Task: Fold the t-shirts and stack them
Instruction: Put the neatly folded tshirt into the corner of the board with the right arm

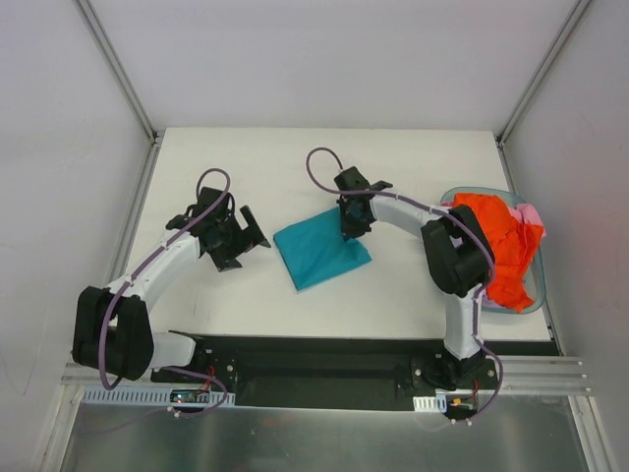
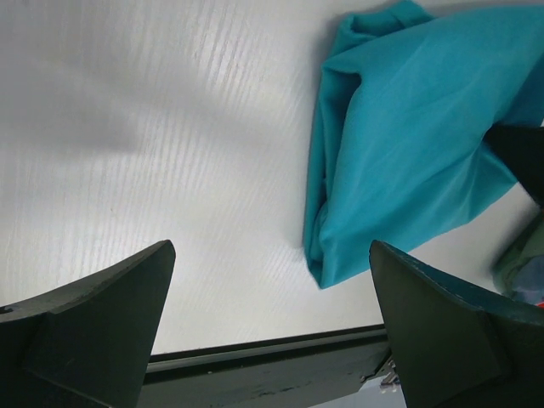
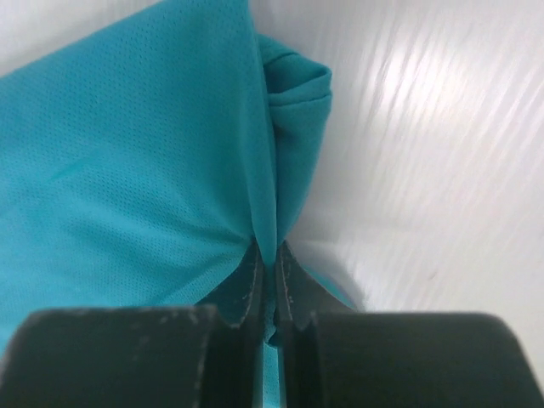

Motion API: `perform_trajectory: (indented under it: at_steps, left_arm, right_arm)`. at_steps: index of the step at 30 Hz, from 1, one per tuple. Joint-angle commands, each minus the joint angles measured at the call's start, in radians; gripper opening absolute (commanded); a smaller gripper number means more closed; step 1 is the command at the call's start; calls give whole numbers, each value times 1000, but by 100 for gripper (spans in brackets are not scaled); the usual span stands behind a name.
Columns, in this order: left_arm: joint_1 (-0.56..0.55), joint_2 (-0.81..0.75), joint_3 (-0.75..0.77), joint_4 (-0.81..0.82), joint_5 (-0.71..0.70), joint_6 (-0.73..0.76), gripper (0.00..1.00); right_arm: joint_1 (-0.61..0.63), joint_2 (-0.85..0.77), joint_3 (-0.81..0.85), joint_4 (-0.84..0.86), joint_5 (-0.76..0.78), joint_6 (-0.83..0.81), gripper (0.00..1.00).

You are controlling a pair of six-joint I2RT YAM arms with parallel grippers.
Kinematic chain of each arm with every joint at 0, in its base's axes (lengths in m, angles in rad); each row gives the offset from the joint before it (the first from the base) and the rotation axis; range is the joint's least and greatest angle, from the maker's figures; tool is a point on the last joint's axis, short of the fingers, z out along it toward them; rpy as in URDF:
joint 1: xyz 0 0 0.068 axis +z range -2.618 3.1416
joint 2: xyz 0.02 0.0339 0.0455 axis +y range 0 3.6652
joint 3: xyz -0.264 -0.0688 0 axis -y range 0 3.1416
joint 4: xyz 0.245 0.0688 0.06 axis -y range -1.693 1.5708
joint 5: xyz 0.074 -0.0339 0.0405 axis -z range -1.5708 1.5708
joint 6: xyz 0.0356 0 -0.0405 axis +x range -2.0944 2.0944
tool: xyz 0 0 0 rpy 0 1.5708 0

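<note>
Right gripper (image 1: 352,226): pinched tight on teal shirt (image 1: 316,258) edge, centre of bench (image 1: 413,295).
Left gripper (image 1: 244,246): spread wide, holding nothing.

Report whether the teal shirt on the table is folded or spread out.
Folded. The teal shirt lies as a compact rectangle with doubled layers along its edge, and the right gripper pinches one fold.

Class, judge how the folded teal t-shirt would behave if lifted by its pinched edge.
Probably floppy: the teal t-shirt puckers into creases where the right tool pinches it. Its layers would likely sag and unfold, since only one edge is gripped. Thin mesh weave suggests it is light.
</note>
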Motion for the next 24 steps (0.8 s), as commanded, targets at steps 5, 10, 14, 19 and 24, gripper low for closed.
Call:
perform_trajectory:
  at_steps: [5, 10, 14, 19, 24]
  left_arm:
    - [37, 92, 92, -15, -26, 25, 99]
    - [51, 140, 127, -15, -41, 28, 99]
    - [59, 172, 152, -15, -46, 28, 99]
    - [80, 176, 175, -18, -84, 43, 99]
    - [94, 170, 199, -25, -92, 66, 99]
  right_arm:
    - [-195, 231, 442, -213, 197, -238, 1]
    - [-310, 380, 727, -295, 222, -336, 1]
    - [-417, 434, 876, -362, 173, -350, 1]
    - [-569, 370, 829, -258, 79, -324, 5]
    - [-681, 432, 937, -269, 34, -369, 6]
